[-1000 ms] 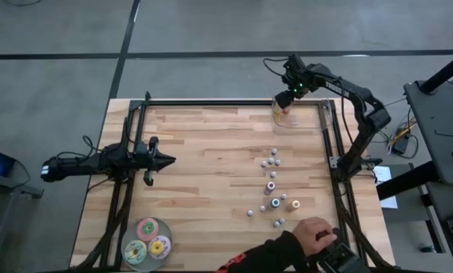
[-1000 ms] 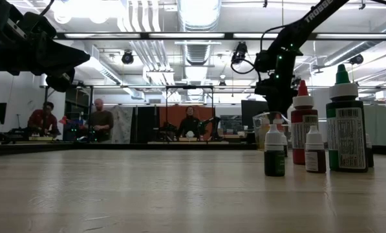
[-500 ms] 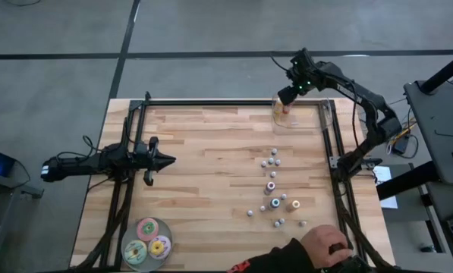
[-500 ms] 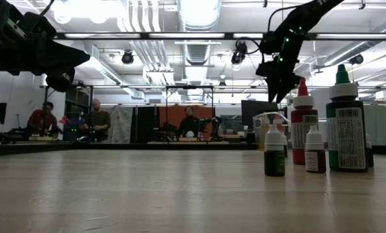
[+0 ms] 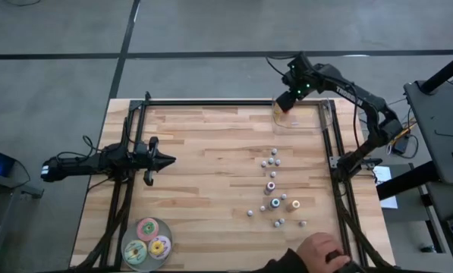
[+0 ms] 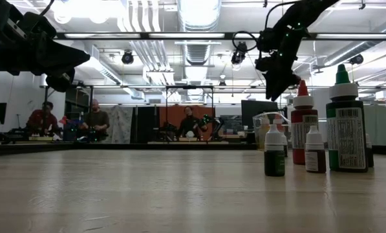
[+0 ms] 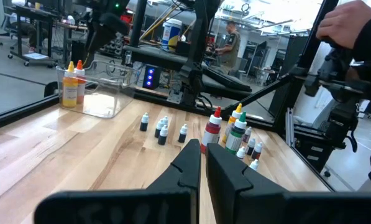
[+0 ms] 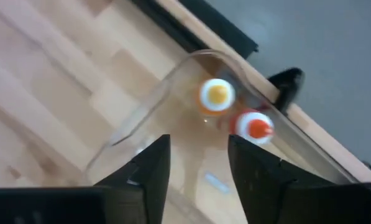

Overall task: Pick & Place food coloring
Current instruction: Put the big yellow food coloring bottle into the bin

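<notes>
Above far-edge clear bin [image 8: 173,118], right gripper [image 8: 194,165] open, two bottles [image 8: 235,112] inside

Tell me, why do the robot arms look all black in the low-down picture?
In the low view, bright ceiling lights sit behind the right end effector, so it shows as a dark silhouette; in the right wrist view, the clear container looks blurry.

Tiny upright food coloring bottles [image 5: 273,189] stand scattered on the table's right half.
</notes>
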Motion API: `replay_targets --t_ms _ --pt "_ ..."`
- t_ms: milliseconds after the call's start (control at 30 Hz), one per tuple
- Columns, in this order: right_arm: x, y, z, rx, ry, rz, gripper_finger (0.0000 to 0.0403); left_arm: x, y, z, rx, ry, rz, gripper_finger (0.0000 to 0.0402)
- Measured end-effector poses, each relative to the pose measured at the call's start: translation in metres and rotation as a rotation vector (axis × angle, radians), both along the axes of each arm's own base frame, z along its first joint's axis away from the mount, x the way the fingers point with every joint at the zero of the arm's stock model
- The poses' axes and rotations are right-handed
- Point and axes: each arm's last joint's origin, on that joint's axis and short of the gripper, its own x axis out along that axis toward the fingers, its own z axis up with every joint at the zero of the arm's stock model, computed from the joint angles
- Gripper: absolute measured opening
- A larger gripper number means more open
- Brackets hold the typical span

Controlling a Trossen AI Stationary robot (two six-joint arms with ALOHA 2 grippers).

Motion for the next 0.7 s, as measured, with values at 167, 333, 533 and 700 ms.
replay_targets --t_ms 167,333,533,700 --pt "0.009 0.008 0.002 -0.017 0.005 0.084 0.0095 0.0 0.0 0.0 0.0 0.0 0.0 0.0" --pt "0.014 0.019 0.008 -0.017 -0.036 0.176 0.0043 0.0 0.0 0.0 0.0 0.0 0.0 0.0" --pt "0.01 0.032 0.025 -0.042 -0.113 0.249 0.001 0.0 0.0 0.0 0.0 0.0 0.0 0.0" --pt "0.004 0.052 0.048 -0.111 -0.164 0.298 0.0009 0.0 0.0 0.0 0.0 0.0 0.0 0.0"
